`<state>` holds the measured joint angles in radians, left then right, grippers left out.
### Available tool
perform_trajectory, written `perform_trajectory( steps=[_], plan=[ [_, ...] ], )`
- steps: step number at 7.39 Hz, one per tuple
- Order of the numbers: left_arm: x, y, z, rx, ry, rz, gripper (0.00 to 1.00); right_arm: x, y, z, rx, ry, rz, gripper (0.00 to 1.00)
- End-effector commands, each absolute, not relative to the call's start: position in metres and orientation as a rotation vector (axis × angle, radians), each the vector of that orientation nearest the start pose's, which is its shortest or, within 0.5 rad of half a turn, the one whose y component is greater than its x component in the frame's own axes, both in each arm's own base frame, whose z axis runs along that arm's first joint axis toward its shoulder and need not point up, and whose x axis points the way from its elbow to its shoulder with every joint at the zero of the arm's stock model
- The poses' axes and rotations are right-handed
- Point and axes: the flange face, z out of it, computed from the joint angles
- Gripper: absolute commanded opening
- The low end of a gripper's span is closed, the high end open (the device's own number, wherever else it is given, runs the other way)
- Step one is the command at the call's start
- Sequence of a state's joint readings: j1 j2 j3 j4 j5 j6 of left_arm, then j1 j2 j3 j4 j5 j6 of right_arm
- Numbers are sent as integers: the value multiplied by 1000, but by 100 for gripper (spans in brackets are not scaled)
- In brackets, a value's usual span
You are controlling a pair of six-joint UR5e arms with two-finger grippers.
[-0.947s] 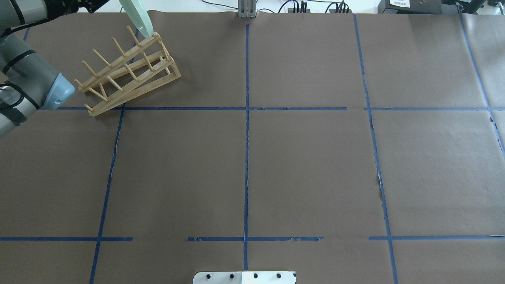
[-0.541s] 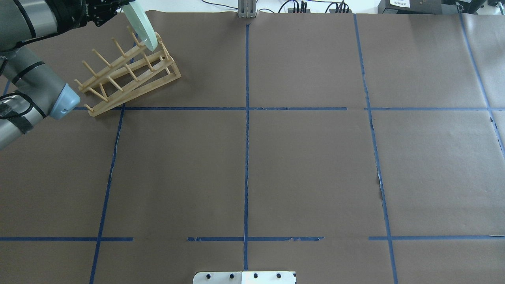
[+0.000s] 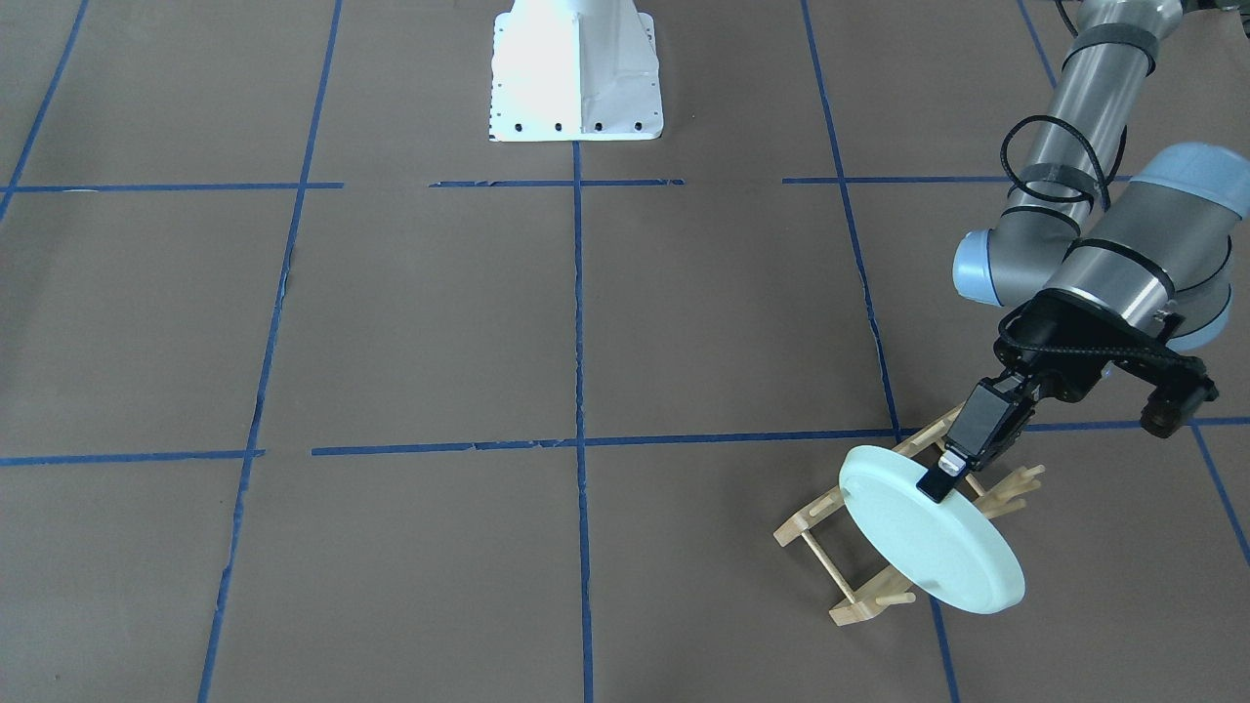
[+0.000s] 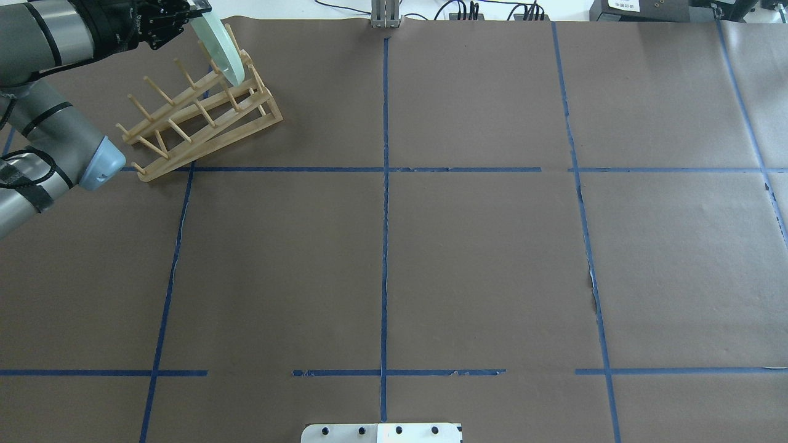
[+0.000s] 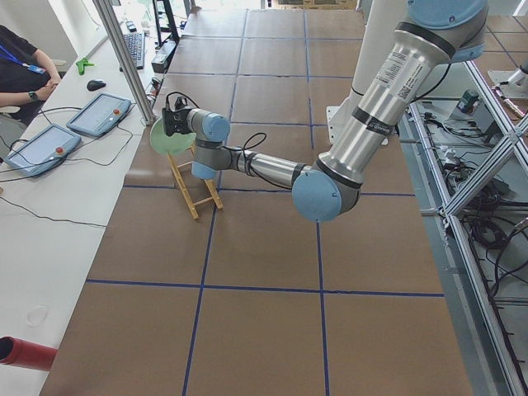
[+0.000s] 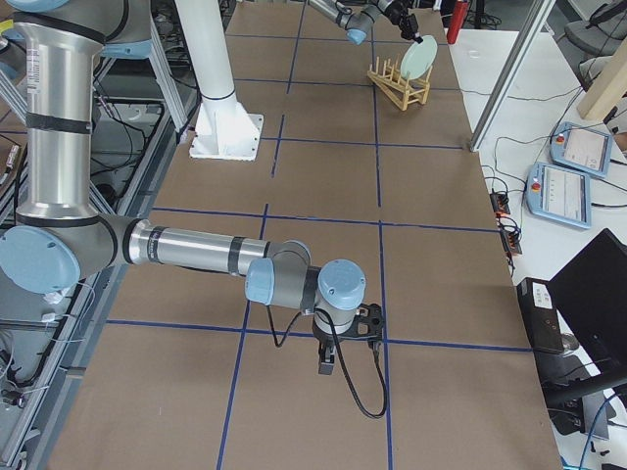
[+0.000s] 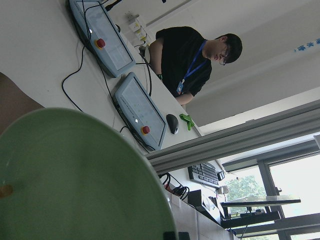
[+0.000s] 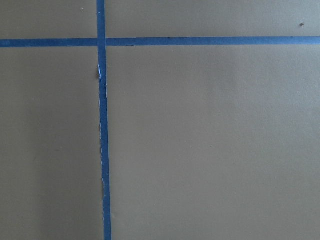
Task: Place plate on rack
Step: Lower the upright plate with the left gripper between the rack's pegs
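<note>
The pale mint-green plate (image 3: 928, 542) stands on edge, tilted, over the far end of the light wooden rack (image 3: 848, 586). My left gripper (image 3: 941, 480) is shut on the plate's upper rim. In the overhead view the plate (image 4: 220, 49) has its lower edge down among the end pegs of the rack (image 4: 197, 117), with the left gripper (image 4: 198, 10) above it. I cannot tell whether the plate rests on the rails. The plate fills the lower left of the left wrist view (image 7: 75, 175). My right gripper (image 6: 329, 360) hangs low over bare table far from the rack; I cannot tell whether it is open or shut.
The rack sits close to the table's far edge, beside an operators' desk with control tablets (image 5: 41, 148) and a seated person (image 7: 190, 55). The white robot base (image 3: 574, 73) stands at the table's near middle. Brown paper with blue tape lines (image 4: 385, 215) covers the table.
My left arm has moved down and toward the rack with the plate. The plate's lower edge has gone from above the rack's far end to down among its end pegs.
</note>
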<state>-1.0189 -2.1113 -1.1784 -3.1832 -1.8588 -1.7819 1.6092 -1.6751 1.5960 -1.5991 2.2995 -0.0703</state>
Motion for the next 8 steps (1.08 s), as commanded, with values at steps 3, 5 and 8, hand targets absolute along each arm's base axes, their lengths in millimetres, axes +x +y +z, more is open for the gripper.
perform_trajectory(
  steps=[3,5,8],
  plan=[
    [273,-635,356,500,1719,-641,100,84,-435,700,-61,-732,8,100],
    [271,-635,357,500,1718,-643,100,84,-435,700,-61,-732,8,100],
    [258,-636,360,588,1607,-552,100,84,-435,701,-63,-732,10,100]
  ],
)
